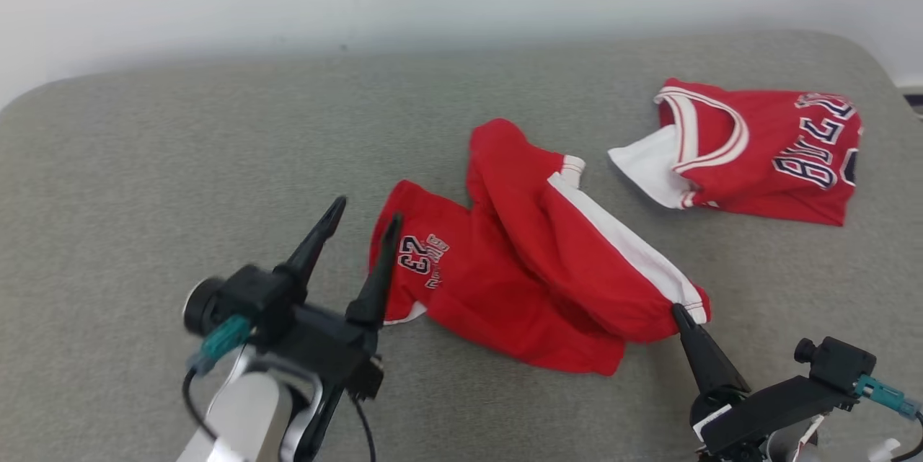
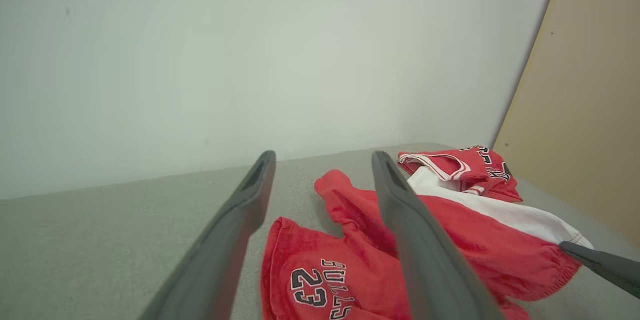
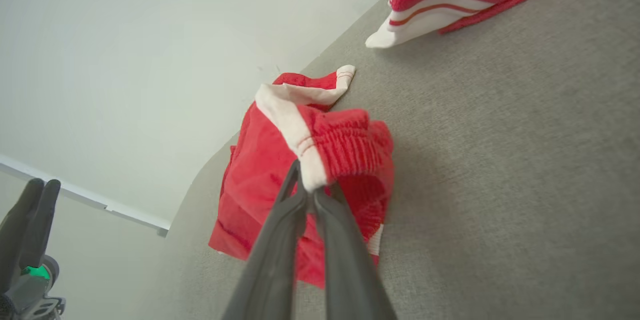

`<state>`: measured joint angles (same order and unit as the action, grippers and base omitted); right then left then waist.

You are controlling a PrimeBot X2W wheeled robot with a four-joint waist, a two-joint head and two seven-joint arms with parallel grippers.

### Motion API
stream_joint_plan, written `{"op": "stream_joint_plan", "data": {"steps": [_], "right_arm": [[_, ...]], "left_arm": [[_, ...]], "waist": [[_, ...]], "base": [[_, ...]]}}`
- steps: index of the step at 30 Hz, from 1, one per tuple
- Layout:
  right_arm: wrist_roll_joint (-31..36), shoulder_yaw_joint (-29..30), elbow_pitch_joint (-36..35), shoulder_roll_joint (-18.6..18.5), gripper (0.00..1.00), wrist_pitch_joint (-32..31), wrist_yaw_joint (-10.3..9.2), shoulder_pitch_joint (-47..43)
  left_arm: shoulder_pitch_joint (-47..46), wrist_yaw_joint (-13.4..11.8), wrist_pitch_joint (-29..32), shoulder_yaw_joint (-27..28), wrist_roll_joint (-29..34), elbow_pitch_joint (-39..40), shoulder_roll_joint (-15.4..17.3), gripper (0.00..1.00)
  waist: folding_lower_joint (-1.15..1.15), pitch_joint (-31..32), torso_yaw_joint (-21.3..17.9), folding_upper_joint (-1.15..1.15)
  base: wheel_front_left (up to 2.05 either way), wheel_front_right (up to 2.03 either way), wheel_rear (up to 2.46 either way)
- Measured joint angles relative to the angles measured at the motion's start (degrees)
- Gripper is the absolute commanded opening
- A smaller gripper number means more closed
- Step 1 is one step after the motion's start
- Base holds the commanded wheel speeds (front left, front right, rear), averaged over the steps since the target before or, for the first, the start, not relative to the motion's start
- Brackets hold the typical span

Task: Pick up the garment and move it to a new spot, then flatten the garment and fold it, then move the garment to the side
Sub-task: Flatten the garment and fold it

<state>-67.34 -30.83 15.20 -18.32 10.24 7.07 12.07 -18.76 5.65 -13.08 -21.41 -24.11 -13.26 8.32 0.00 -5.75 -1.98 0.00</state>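
The right claw [image 1: 680, 314] pinches the waistband corner of the crumpled red shorts [image 1: 533, 267] on the grey padded surface [image 1: 144, 181], while the left claw [image 1: 366, 213] hangs spread beside their numbered leg.

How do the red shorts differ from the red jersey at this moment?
The red shorts lie crumpled in the middle, waistband pinched by the right gripper; the red jersey lies apart, farther right, untouched. The shorts carry a white side stripe and "23"; the jersey shows a white-trimmed neckline and larger lettering. Both are red with navy-and-white print.
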Motion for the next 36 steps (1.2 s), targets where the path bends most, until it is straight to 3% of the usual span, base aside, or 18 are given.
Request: {"op": "stream_joint_plan", "data": {"steps": [9,21,36], "right_arm": [[1.4,0.0,0.6,-0.3,0.0,1.3,0.0,0.1],[4.2,-6.4,1.4,5.5,0.0,1.4,0.0,6.9],[5.3,-8.5,2.4,9.1,0.0,2.9,0.0,13.1]], "left_arm": [[-14.5,1.0,7.4,-4.6,0.0,-12.7,-3.0,1.0],[-30.4,1.4,19.1,-6.6,-0.8,-29.4,-3.9,1.0],[-41.4,1.5,22.7,-5.7,-0.8,-42.8,-2.8,1.0]], "waist": [[0.0,-1.7,-6.9,0.0],[0.02,-7.0,-16.1,0.0],[0.02,-15.4,-24.9,0.0]], "base": [[0.0,0.0,0.0],[0.0,0.0,0.0],[0.0,0.0,0.0]]}}
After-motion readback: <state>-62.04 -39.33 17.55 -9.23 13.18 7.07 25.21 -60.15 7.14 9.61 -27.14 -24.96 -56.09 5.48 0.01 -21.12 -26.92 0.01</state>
